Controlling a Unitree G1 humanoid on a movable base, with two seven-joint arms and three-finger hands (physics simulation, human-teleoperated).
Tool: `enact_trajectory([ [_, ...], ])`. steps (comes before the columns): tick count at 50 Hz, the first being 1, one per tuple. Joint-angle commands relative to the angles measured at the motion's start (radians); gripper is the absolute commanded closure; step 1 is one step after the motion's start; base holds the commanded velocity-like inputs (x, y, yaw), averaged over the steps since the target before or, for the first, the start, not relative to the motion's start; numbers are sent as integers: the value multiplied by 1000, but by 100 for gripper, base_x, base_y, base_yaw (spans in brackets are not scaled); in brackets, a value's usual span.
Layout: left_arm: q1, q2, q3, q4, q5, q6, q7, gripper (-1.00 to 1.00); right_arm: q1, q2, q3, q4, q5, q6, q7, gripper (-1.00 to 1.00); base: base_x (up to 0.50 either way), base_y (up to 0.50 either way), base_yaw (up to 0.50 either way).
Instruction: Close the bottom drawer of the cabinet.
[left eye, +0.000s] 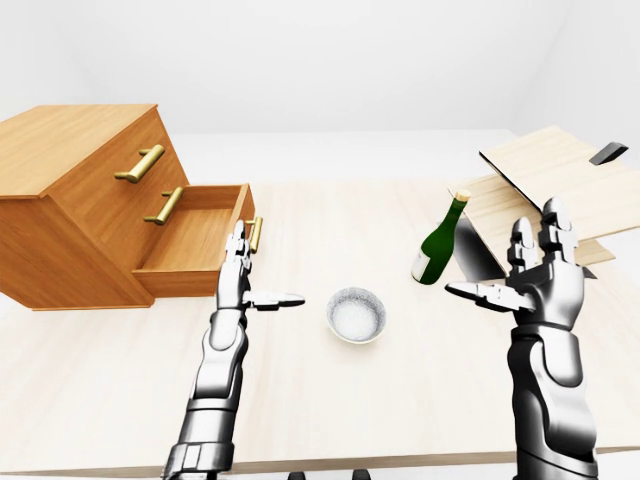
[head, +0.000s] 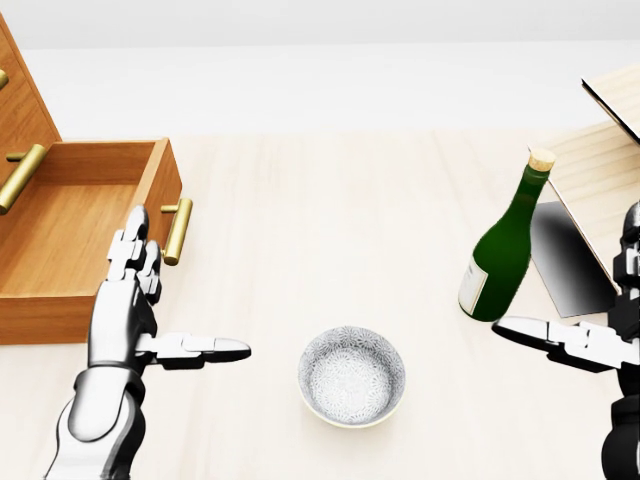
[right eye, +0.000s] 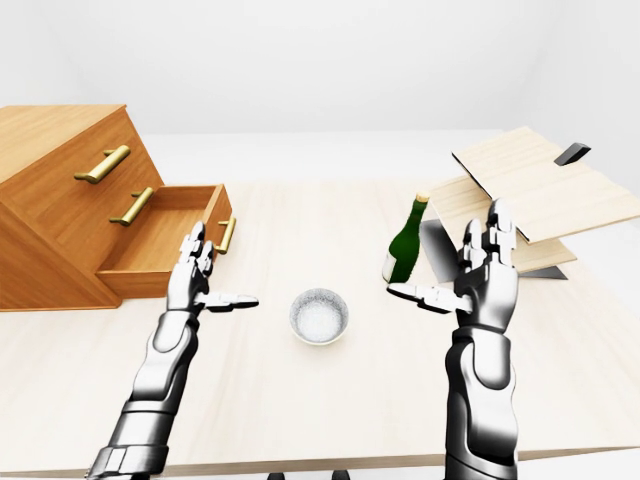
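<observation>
A wooden cabinet (left eye: 70, 190) stands on the table at the left of the left-eye view. Its bottom drawer (left eye: 195, 240) is pulled out and looks empty, with a brass handle (left eye: 254, 234) on its face. Two closed drawers above carry brass handles (left eye: 140, 163). My left hand (left eye: 245, 280) is open, fingers pointing up, just below the drawer's face near the handle; in the head view (head: 150, 300) its fingers overlap the drawer's near corner. My right hand (left eye: 525, 270) is open and empty at the right.
A white bowl (left eye: 356, 314) sits on the table between my arms. A green bottle (left eye: 440, 240) with a cork stands upright left of my right hand. Tilted wooden boards (left eye: 560, 190) lie at the right. The table (left eye: 350, 400) is pale wood.
</observation>
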Motion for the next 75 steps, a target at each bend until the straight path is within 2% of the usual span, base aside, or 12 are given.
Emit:
enact_trajectory([
  [1, -186, 40, 25, 205, -14, -22, 19, -100, 5, 3, 5, -1, -3, 0, 5, -100, 0, 0, 0],
  [2, -203, 44, 26, 238, -13, -37, 22, -100, 6, 4, 5, -3, -2, 0, 6, -100, 0, 0, 0],
  [4, -243, 53, 30, 321, -11, -47, 26, -100, 6, 3, 4, -5, -1, 0, 7, -100, 0, 0, 0],
  [5, -273, 61, 32, 389, 4, -47, 47, -100, 4, 3, 4, -3, -1, 0, 7, -100, 0, 0, 0],
  [13, -438, 94, 44, 710, -15, -47, 52, -100, 3, 4, 8, 3, -4, 0, 8, -100, 0, 0, 0],
  [18, -479, 104, 43, 800, -20, -47, 48, -100, 3, 5, 12, 1, -6, 0, 9, -100, 0, 0, 0],
  [27, -490, 107, 47, 921, -17, -47, 54, -100, -1, 3, 11, 3, -7, 0, 9, -100, 0, 0, 0],
  [51, -480, 110, 56, 985, -17, -47, 60, -100, 4, 5, 10, 1, -8, 0, 12, -100, 0, 0, 0],
  [68, -496, 141, 85, 1014, -56, -47, 91, -100, 7, 7, 12, 4, -10, 0, 13, -100, 0, 0, 0],
  [69, -505, 158, 103, 1024, -74, -47, 110, -100, 6, 7, 12, 8, -10, 0, 14, -100, 0, 0, 0],
  [75, -513, 182, 115, 1040, -102, -47, 141, -100, 6, 7, 12, 8, -10, 0, 14, -100, 0, 0, 0],
])
